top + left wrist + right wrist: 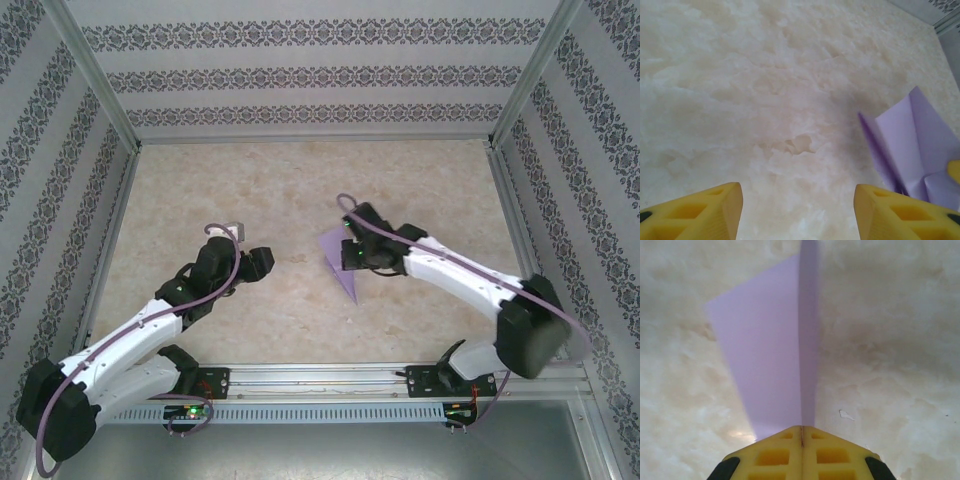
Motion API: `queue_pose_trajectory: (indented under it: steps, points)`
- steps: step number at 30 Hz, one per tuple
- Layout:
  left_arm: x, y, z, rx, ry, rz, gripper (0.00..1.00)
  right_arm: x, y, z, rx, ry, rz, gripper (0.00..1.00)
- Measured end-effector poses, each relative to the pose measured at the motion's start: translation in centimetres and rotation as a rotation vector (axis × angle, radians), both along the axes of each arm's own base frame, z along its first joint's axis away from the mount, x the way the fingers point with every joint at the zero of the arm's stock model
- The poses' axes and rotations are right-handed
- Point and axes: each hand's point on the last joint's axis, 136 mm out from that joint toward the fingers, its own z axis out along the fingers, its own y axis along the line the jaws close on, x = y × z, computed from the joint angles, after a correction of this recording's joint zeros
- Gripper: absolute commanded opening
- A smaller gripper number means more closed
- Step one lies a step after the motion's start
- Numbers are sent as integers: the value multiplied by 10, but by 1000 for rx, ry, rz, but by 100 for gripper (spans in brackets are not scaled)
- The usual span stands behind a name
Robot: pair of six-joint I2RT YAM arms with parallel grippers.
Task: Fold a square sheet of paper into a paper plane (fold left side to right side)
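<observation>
Two grippers divide the work: the right gripper (801,430) pinches the paper plane (770,350) at its crease, probably to sharpen it, while the left gripper (798,200) hangs open beside it.

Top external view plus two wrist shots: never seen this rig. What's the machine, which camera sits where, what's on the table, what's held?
Two small robot arms are bolted at the near edge of a marble-look table. The top view looks down from above and behind them. The other two pictures come from a camera on each wrist, so the yellow blocks at the bottom are that arm's own fingers. On the table is a lavender paper, already folded, with a raised crease. The right gripper is shut on its near end, pinching it in line with the crease. The left gripper is open and holds nothing; the paper sits at the right edge of its picture.
</observation>
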Motion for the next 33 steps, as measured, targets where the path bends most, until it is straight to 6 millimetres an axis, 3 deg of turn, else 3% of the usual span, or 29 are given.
queue_pose_trajectory:
  steps: [3,6,15,22,29,33]
  points:
    - [-1,2,13,-24,-35,4,63,7,-14,11,143,-20,-39,0]
    - [0,4,20,-49,-52,10,63,11,-19,6,281,4,-73,0]
    - [-2,0,19,-93,-24,-3,63,8,25,-29,563,153,-37,0]
    - [-3,-1,17,-109,-16,-3,62,10,56,-46,637,188,6,0]
    - [-4,0,13,-111,-7,0,62,3,48,-87,594,240,-29,2]
    - [-4,1,13,-111,-7,1,62,1,44,-93,582,244,-37,6]
